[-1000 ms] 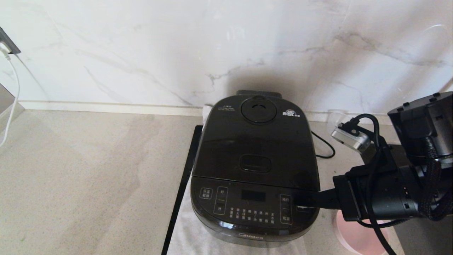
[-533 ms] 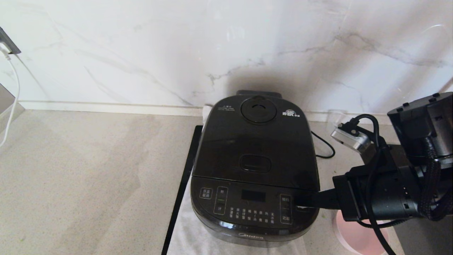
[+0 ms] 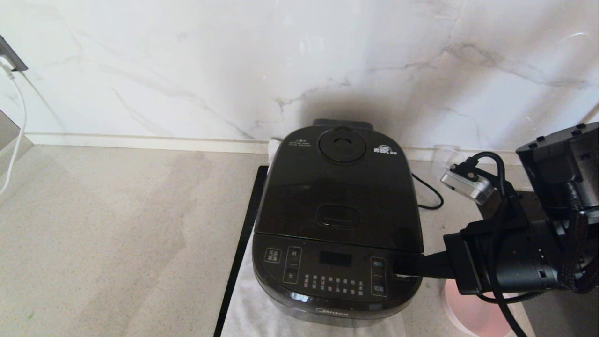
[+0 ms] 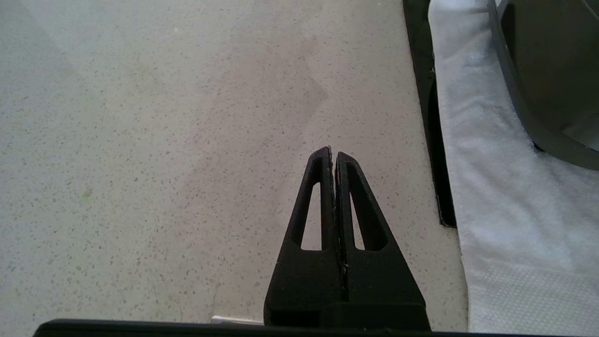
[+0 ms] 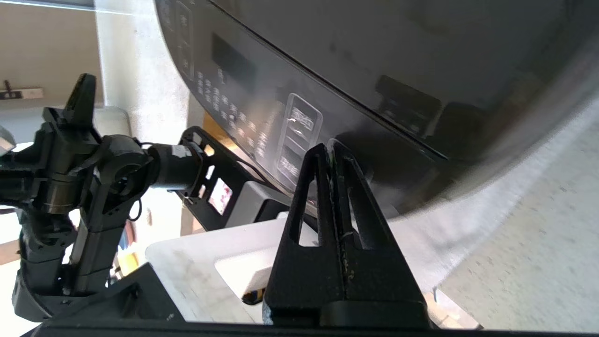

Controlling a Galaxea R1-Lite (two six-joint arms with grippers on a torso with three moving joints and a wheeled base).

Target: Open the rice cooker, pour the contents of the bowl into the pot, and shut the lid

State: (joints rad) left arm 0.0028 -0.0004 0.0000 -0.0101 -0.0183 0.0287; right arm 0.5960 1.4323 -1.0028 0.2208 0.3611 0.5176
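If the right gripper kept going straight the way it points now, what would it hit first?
Probably the rice cooker: the right gripper, jaws shut, points level at the right end of its front panel. Whether it already touches is unclear.

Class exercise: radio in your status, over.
Right gripper shut, tips at rice cooker front panel. Left gripper shut, parked over counter. Lid closed. Bowl beneath right arm.
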